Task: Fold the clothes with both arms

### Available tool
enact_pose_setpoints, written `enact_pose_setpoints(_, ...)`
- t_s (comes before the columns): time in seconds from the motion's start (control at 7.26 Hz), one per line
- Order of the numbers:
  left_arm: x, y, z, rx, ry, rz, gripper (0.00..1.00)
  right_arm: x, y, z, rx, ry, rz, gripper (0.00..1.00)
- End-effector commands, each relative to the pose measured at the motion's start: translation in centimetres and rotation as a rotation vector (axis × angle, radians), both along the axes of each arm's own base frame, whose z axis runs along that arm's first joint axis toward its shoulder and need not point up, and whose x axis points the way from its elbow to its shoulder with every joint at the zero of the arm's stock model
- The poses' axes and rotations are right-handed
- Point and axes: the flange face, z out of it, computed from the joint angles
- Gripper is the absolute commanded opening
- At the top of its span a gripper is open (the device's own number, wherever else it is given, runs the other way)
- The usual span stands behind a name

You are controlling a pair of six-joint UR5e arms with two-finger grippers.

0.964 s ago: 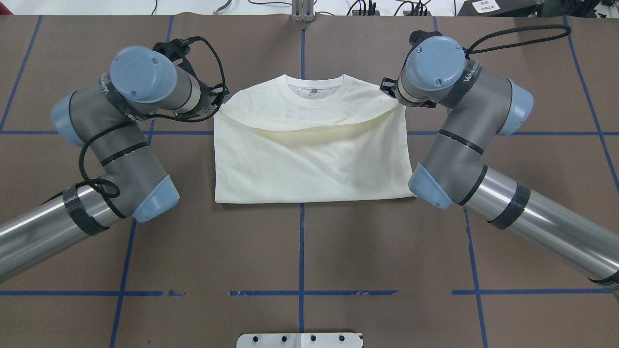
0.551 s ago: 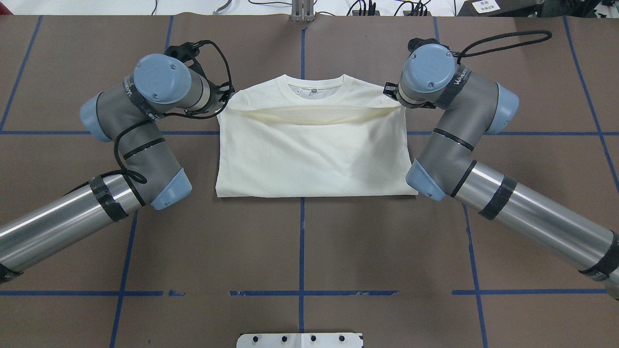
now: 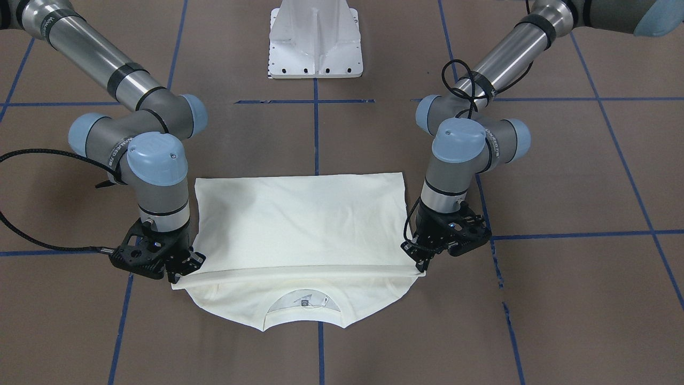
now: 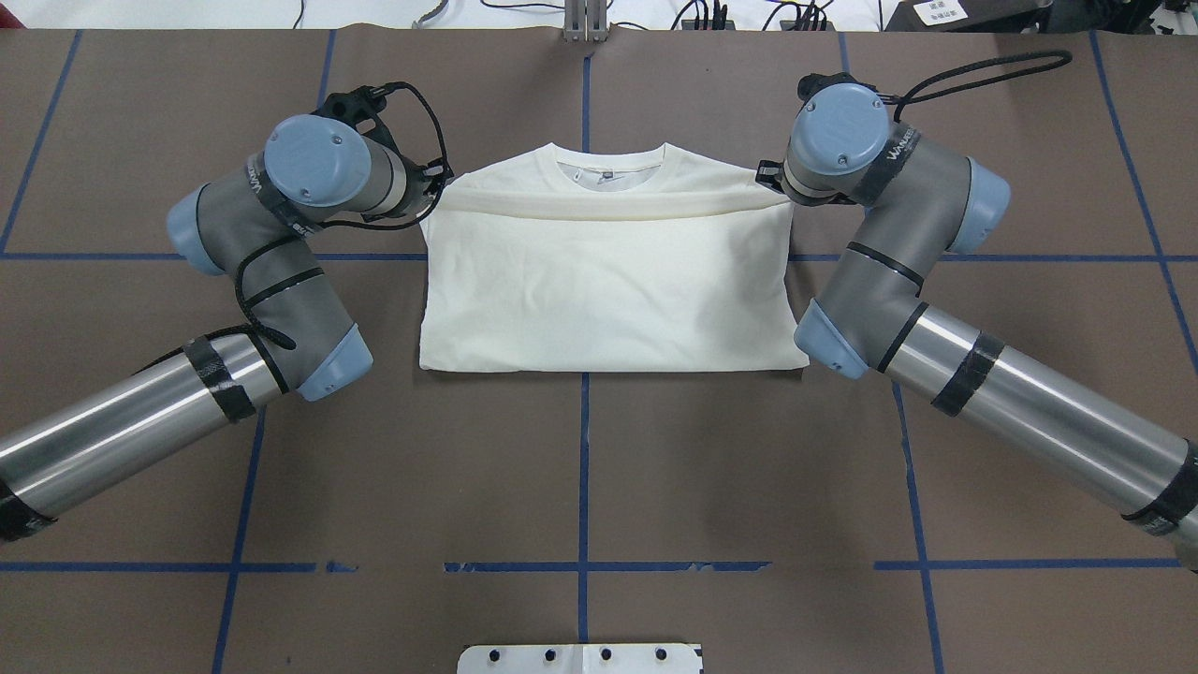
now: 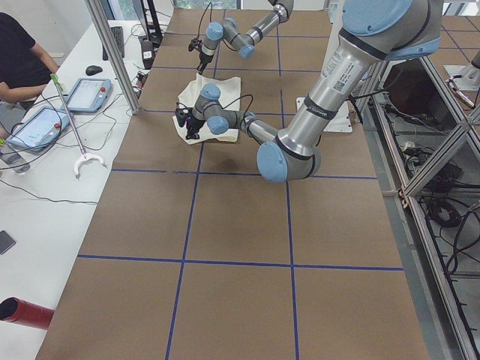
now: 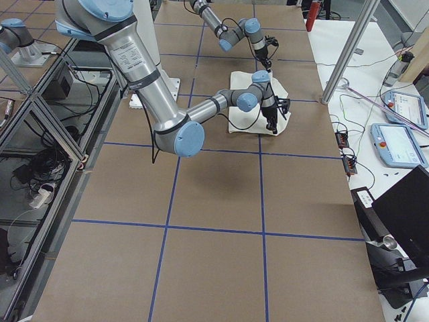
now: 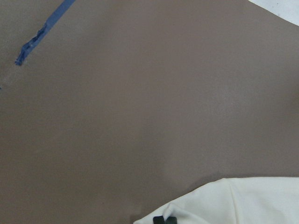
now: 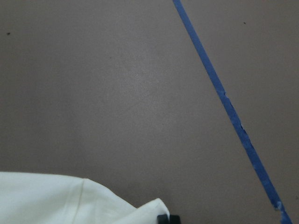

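The cream shirt (image 4: 608, 281) lies plain side up on the brown table, folded in half from its lower part toward the ribbed collar (image 4: 608, 173). The folded-over edge (image 3: 299, 272) runs taut just short of the collar (image 3: 304, 305). My left gripper (image 3: 423, 263) is shut on that edge's corner on the robot's left. My right gripper (image 3: 180, 270) is shut on the opposite corner. In each wrist view only a black fingertip (image 7: 164, 219) (image 8: 167, 218) shows against a bit of cream cloth. From overhead the wrists hide both sets of fingers. No print shows.
The white pedestal base (image 3: 315, 43) stands at the robot's side of the table. Blue tape lines (image 4: 582, 468) grid the brown cover. A person (image 5: 19, 64) sits at a side bench with tablets (image 5: 86, 94) and cables beyond the far edge.
Both grippers have carried the shirt's lifted edge farther toward the collar and lower. The sagging fold has drawn straight and now lies nearly flat across the chest.
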Motion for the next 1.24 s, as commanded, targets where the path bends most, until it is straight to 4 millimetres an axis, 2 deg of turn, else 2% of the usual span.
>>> enact_pose_setpoints(0.0,0.2,-0.1,0.0,-0.001,0.001,0.001,0.36,-0.7,0.5,0.0,0.002,0.001,-0.012,0.34)
enact_pose_setpoints(0.14,-0.3,0.0,0.3,0.010,0.015,0.000,0.44,-1.1,0.8,-1.5,0.013,-0.023,-0.010,0.49)
enact_pose_setpoints(0.28,-1.4,0.9,0.3,0.047,0.064,0.006,0.46,1.2,2.6,-4.8,0.049,-0.080,-0.002,0.53)
enact_pose_setpoints(0.41,-3.6,3.5,-0.8,0.074,0.106,0.009,0.47,4.8,7.6,-5.5,0.044,-0.120,-0.035,0.59)
enact_pose_setpoints(0.55,-4.9,5.6,-1.1,0.079,0.136,0.034,0.48,6.5,11.9,-5.9,-0.033,-0.210,-0.047,0.69)
enact_pose_setpoints(0.69,-5.3,6.5,-0.6,0.050,0.157,0.044,0.48,4.7,16.6,-4.2,-0.167,-0.272,0.024,0.70)
enact_pose_setpoints(0.83,-5.4,6.5,-0.5,0.045,0.157,0.039,0.48,2.8,18.9,-2.9,-0.254,-0.307,0.070,0.69)
enact_pose_setpoints(0.96,-5.5,6.5,-0.6,0.048,0.159,0.038,0.48,2.0,19.9,-1.1,-0.303,-0.303,0.097,0.69)
enact_pose_setpoints(1.1,-5.5,6.5,-0.5,0.045,0.159,0.035,0.48,1.1,19.4,0.5,-0.320,-0.273,0.102,0.69)
